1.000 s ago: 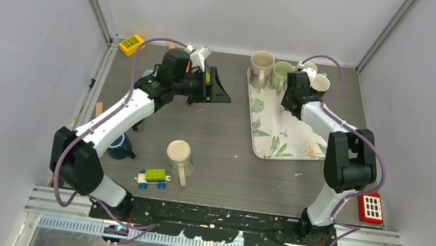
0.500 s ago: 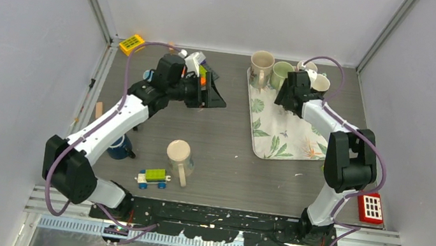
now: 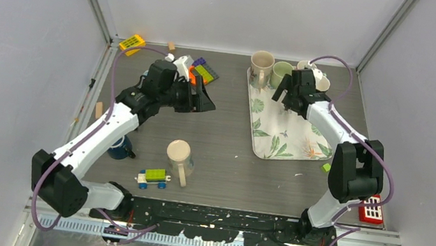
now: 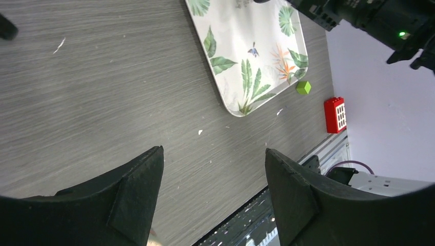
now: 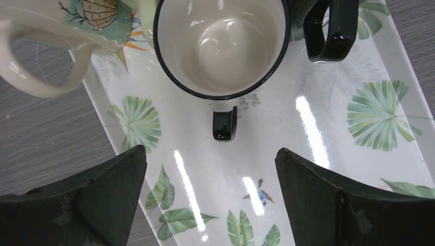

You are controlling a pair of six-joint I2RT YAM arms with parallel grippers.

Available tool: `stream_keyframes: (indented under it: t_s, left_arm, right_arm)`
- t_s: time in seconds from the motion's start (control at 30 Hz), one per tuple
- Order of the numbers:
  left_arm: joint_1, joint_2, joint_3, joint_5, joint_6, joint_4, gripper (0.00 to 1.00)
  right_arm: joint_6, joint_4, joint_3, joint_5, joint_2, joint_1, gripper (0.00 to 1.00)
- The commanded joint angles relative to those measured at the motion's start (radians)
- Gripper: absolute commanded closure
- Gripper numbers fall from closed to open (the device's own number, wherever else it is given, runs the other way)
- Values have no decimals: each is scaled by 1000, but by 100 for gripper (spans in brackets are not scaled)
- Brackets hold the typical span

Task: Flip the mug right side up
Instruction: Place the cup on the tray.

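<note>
A mug with a black rim and black handle (image 5: 221, 46) stands mouth up on the leaf-print tray (image 5: 328, 154), its handle toward my right gripper (image 5: 210, 149). That gripper is open and empty, just short of the handle. From above, a pale green mug (image 3: 282, 71) sits at the tray's far end beside a beige mug (image 3: 262, 61), with the right gripper (image 3: 288, 98) next to it. A pale mug (image 3: 179, 154) near the front left shows a flat beige disc upward. My left gripper (image 3: 206, 100) hovers open and empty over bare table (image 4: 102, 77).
White mugs (image 3: 321, 83) stand behind the right wrist. A blue mug (image 3: 119, 146) is half hidden under the left arm. A toy car (image 3: 153, 178), coloured bricks (image 3: 204, 69), a yellow block (image 3: 131, 42), a green cube (image 3: 326, 167) and a red block (image 3: 371, 207) lie around. Walls enclose the table.
My right gripper has opened wide, letting go, and drawn back slightly from the mugs. The left arm swung left and nearer, uncovering the coloured bricks behind it.
</note>
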Motion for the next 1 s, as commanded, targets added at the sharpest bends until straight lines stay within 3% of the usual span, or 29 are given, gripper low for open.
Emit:
stream_keyframes:
  t_s: [0.0,0.43,0.73,0.97]
  left_arm:
    - [6,-76,-34,-71,28,-67,26]
    - [-16,-265,-129,-297,3,-322,24]
    - [-239,-361,-173,-600,-174,-501,22]
    - [-365,-378,-158,-742,-291,-624,20]
  right_arm:
    - [43,-28,9,-19,-93,-2,0]
    - [67,-84,-54,-50,-223,53,0]
    - [57,-87,-75,-103,-257,85,0]
    - [55,-80,-84,-130,-272,95,0]
